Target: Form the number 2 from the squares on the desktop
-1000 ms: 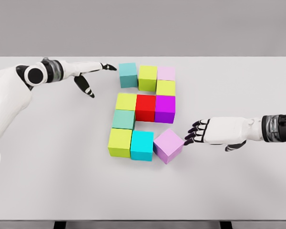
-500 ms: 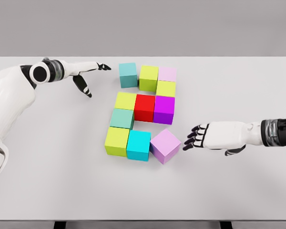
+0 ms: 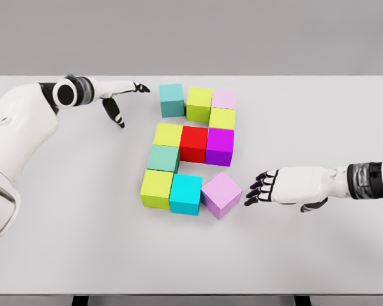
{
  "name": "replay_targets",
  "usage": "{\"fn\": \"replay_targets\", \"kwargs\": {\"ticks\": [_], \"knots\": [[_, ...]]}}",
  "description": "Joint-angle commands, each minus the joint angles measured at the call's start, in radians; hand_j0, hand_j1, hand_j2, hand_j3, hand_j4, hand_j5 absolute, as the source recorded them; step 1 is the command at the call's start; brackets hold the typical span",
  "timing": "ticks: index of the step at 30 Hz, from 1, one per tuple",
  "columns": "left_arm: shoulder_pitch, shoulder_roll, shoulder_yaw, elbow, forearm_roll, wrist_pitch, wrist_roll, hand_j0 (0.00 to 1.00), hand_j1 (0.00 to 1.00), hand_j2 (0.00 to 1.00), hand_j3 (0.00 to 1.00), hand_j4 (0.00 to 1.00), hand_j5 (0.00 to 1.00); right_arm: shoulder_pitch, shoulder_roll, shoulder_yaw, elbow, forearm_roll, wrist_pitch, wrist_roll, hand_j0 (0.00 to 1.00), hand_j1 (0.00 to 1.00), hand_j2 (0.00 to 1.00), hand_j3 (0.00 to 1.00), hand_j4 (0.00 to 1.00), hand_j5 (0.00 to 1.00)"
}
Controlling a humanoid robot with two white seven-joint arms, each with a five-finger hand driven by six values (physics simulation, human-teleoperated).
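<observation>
On the white tabletop [image 3: 319,108], eleven coloured cubes formed a rough 2, the lilac cube [image 3: 221,194] at its lower right end sitting skewed against the cyan cube [image 3: 186,194]. The right hand [image 3: 277,187] hovered just beside the lilac cube, fingers relaxed, holding nothing. The left hand [image 3: 118,97] stood spread near the teal cube [image 3: 172,100].

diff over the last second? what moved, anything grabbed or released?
The lilac cube at the bottom right slid slightly left, still skewed. The right hand shifted slightly toward the near edge, fingers open, a gap between it and the cube now. The left hand drew slightly back from the teal cube, open. Nothing grasped. The other bottom cubes also slid slightly left.
</observation>
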Motion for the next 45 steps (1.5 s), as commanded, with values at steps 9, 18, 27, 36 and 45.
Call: {"fn": "replay_targets", "kwargs": {"ticks": [9, 18, 27, 36, 45], "knots": [[-0.021, -0.012, -0.001, -0.013, -0.012, -0.002, -0.001, 1.00, 1.00, 1.00, 1.00, 1.00, 1.00, -0.002, 0.041, -0.005, 0.028, -0.011, 0.002, 0.000, 1.00, 1.00, 1.00, 1.00, 1.00, 1.00], [-0.020, -0.018, -0.004, -0.014, -0.012, -0.033, -0.001, 1.00, 1.00, 1.00, 1.00, 1.00, 1.00, -0.029, 0.069, -0.014, 0.088, -0.013, 0.002, 0.000, 1.00, 1.00, 1.00, 1.00, 1.00, 1.00], [-0.021, -0.020, -0.006, -0.017, -0.012, -0.033, -0.001, 1.00, 1.00, 1.00, 1.00, 1.00, 1.00, -0.026, 0.066, -0.005, 0.081, -0.010, 0.002, 0.000, 1.00, 1.00, 1.00, 1.00, 1.00, 1.00], [-0.020, -0.021, -0.006, -0.037, -0.017, -0.041, -0.003, 1.00, 1.00, 1.00, 1.00, 1.00, 1.00, -0.029, -0.028, -0.025, 0.088, -0.016, 0.002, 0.000, 1.00, 1.00, 1.00, 1.00, 1.00, 1.00], [-0.018, 0.022, 0.003, -0.046, -0.009, -0.056, -0.009, 1.00, 1.00, 1.00, 1.00, 1.00, 1.00, -0.021, 0.061, -0.071, 0.276, -0.479, 0.002, 0.000, 1.00, 1.00, 1.00, 1.00, 1.00, 1.00]]}}
